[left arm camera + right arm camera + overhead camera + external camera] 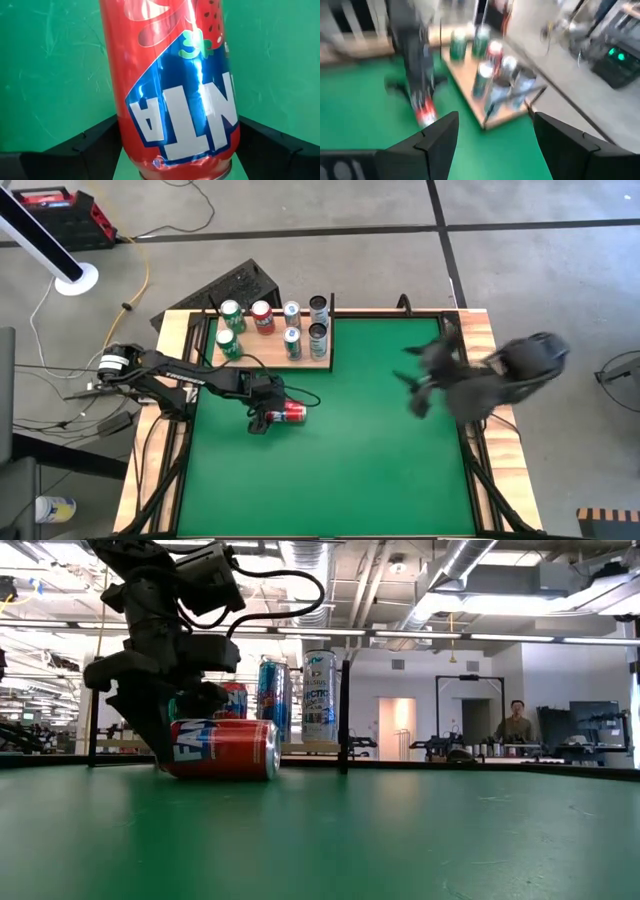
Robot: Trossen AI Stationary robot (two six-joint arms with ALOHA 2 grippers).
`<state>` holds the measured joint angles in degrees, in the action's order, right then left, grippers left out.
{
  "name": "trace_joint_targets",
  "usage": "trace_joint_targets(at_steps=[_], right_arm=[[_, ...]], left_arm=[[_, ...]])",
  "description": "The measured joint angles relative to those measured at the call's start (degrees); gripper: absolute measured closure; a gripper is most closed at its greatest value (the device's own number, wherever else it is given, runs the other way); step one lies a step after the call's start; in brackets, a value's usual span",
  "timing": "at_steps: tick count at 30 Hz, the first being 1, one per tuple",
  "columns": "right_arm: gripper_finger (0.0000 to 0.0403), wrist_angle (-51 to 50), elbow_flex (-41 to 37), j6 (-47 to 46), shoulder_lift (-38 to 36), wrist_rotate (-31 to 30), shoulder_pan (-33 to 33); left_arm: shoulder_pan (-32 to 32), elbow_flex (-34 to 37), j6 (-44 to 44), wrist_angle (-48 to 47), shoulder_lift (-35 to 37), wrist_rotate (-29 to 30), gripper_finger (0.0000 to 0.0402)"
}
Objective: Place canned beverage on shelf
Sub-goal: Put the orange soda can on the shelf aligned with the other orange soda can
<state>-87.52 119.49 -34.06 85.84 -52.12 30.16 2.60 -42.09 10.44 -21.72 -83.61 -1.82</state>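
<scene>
Straddling a red soda can (pixel 291 413) that lies on its side on the green mat (pixel 380 460), the left hand (pixel 268 416) sits at about nine o'clock from the counter's centre. Its two dark fingers (pixel 95 142) stand spread on either side of the can's body, close enough that I judge it is gripped; the can appears to rest on the mat. The shelf (pixel 272 345) is up at roughly eleven o'clock, near the far edge, already carrying seven upright cans, green, red and silver-blue.

Off at three o'clock, the right hand (pixel 420 385) hangs above the mat's edge, fingers parted and holding nothing.

To my eye this is the pickup step. Next the left hand would need to lift the can clear of the mat, turn it upright and carry it toward the shelf, finding a free spot without knocking the cans standing there.
</scene>
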Motion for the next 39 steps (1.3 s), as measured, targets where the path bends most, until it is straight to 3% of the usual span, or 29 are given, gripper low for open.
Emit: trace_joint_targets(at_steps=[8, 13, 17, 21, 34, 39], right_arm=[[0.0122, 27.92, -27.56, -0.17, -20.55, -19.55, 16.19], [0.0122, 33.67, -43.04, -9.76, -26.70, -21.55, 16.98], [0.0122, 40.66, -51.42, -15.37, -27.42, -21.41, 17.00], [0.0122, 45.34, -55.37, -15.63, -26.36, -21.31, 17.00], [0.0122, 46.29, -55.68, -15.03, -25.13, -21.31, 16.95], [0.0122, 46.05, -55.68, -14.04, -25.13, -21.31, 16.95]], left_arm=[[0.01, 0.07, -4.14, 2.16, 0.00, -0.93, 0.0086], [0.01, 0.07, -5.66, 3.92, 0.00, -0.80, 0.0087], [-0.01, 0.07, -8.15, 4.64, 0.00, -0.73, 0.0087], [0.01, 0.07, -10.52, 4.51, 0.00, -0.68, 0.0087], [0.01, 0.03, -15.02, 3.63, 0.00, 0.68, 0.0093], [0.01, -3.65, -15.08, -3.82, 0.00, -0.95, 0.0113]])
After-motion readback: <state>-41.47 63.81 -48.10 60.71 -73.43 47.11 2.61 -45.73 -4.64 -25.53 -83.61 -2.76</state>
